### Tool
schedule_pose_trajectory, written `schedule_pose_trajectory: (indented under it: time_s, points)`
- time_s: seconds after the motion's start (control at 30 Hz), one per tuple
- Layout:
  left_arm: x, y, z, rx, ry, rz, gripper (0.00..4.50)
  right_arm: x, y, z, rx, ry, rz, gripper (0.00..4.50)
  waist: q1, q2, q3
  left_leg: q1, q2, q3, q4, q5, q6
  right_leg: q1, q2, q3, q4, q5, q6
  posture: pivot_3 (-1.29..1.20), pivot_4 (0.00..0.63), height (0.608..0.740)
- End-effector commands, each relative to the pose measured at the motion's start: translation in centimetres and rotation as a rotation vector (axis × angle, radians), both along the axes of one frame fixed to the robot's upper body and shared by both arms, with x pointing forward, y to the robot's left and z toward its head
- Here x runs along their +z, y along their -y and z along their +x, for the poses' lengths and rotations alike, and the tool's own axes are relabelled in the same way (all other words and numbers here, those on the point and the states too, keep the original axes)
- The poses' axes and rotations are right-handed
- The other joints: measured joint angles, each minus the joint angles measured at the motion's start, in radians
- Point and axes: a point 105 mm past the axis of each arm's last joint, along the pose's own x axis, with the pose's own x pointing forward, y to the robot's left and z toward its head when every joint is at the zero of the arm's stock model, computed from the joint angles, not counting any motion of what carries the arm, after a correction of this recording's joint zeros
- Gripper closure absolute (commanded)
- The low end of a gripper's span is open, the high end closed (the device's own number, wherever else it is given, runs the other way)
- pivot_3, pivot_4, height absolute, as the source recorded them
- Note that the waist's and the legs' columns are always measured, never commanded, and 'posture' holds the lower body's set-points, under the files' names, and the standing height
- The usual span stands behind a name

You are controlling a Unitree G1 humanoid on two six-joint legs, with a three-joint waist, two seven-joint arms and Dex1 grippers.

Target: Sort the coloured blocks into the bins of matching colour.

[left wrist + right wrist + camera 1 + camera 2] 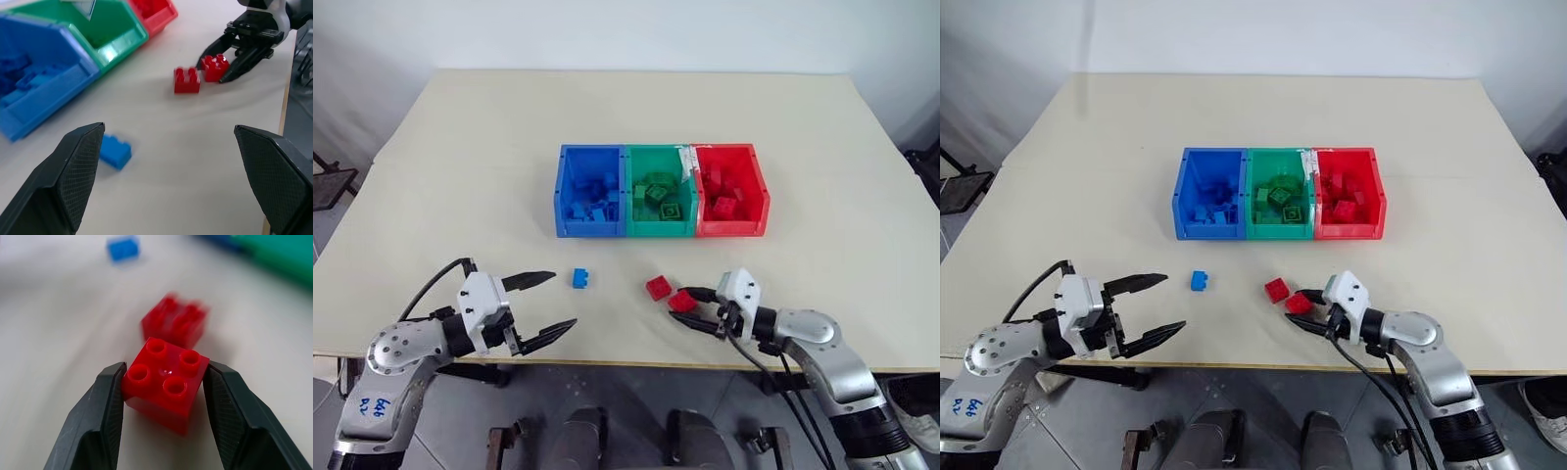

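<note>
I can make out only one marking: blue handwriting on the grey shell of the left forearm [374,404], which hangs off the desk's near left corner. It looks like a few digits over two letters, but I can't read it with any certainty. I see nothing else legible from here.

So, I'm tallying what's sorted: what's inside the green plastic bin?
The green plastic bin holds several green studded bricks, piled mostly toward its front and middle. An exact count isn't possible: they overlap, and the front wall hides the floor nearest the robot.
</note>
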Motion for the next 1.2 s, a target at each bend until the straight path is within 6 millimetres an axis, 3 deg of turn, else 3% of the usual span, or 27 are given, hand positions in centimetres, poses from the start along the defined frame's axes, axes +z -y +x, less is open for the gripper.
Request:
schedule_pose_trajectory:
  time_s: [0.03,0.27,0.4,0.5,0.6,0.63,0.83,0.97,1.13,1.2]
  points:
    - [1.1,1.2,0.2,-0.016,0.058,-0.032,0.00,5.0,1.9,3.0,-0.121,0.168,0.121,2.51,-0.006,0.000,0.000,0.000,0.000,0.001,0.000,0.000,0.000,0.000,0.000,0.000,0.000,0.000,0.000,0.00,0.150,0.740]
    - [1.7,2.4,1.0,-0.028,0.083,-0.066,0.00,8.8,5.3,9.3,-0.416,0.283,0.155,2.51,-0.011,0.000,0.000,0.001,0.001,0.001,-0.001,0.000,-0.001,-0.001,0.001,0.000,0.004,0.000,-0.001,0.00,0.150,0.740]
    - [1.9,2.4,1.3,-0.017,0.090,-0.079,0.00,9.8,5.8,11.5,-0.475,0.320,0.142,2.51,-0.022,0.000,0.000,0.000,0.001,0.001,-0.001,0.000,-0.001,-0.001,0.001,0.000,0.004,0.000,-0.001,0.00,0.150,0.740]
    - [2.1,2.4,1.6,-0.007,0.100,-0.087,0.00,10.4,5.9,12.7,-0.510,0.318,0.157,1.44,-0.026,0.000,0.000,0.000,0.001,0.001,-0.001,0.001,-0.001,-0.001,0.001,0.000,0.003,0.000,-0.001,0.00,0.150,0.740]
    - [2.1,2.5,1.4,-0.005,0.093,-0.096,0.00,10.6,5.9,12.7,-0.488,0.345,0.143,0.45,-0.027,0.000,0.000,0.000,0.002,0.001,-0.001,0.001,-0.001,-0.001,0.002,0.000,0.003,0.000,-0.001,0.00,0.150,0.740]
    - [2.1,2.4,1.4,-0.003,0.089,-0.096,0.00,10.7,6.1,12.6,-0.485,0.350,0.147,0.08,-0.027,0.000,0.000,0.000,0.002,0.001,-0.001,0.001,-0.001,-0.001,0.002,0.000,0.003,0.000,-0.001,0.00,0.150,0.740]
    - [1.6,1.8,1.3,0.015,0.073,-0.080,0.00,10.3,8.2,8.0,-0.253,0.357,0.170,0.03,-0.010,0.000,0.000,-0.002,0.001,-0.001,0.000,0.000,0.000,0.000,0.002,-0.001,0.002,0.000,0.000,0.00,0.150,0.740]
    - [1.5,1.5,1.6,0.000,0.089,-0.047,0.00,7.7,11.5,4.0,-0.121,0.259,0.016,0.03,0.001,0.000,0.000,-0.002,0.001,0.001,0.000,0.000,0.000,0.000,0.002,-0.001,0.001,0.001,0.000,0.00,0.150,0.740]
    - [1.7,0.2,2.7,0.044,0.151,-0.010,0.00,5.5,13.5,1.7,-0.022,0.206,-0.171,0.03,-0.013,0.000,0.000,0.001,0.002,0.005,0.000,0.000,0.000,0.001,0.002,0.000,0.000,0.001,0.000,0.00,0.150,0.740]
    - [1.4,-0.5,2.5,0.044,0.134,-0.007,0.00,5.1,13.3,1.6,0.021,0.198,-0.195,0.03,-0.023,0.000,0.000,0.002,0.003,0.007,0.000,0.000,0.000,0.001,0.002,0.000,0.000,0.001,0.000,0.00,0.150,0.740]
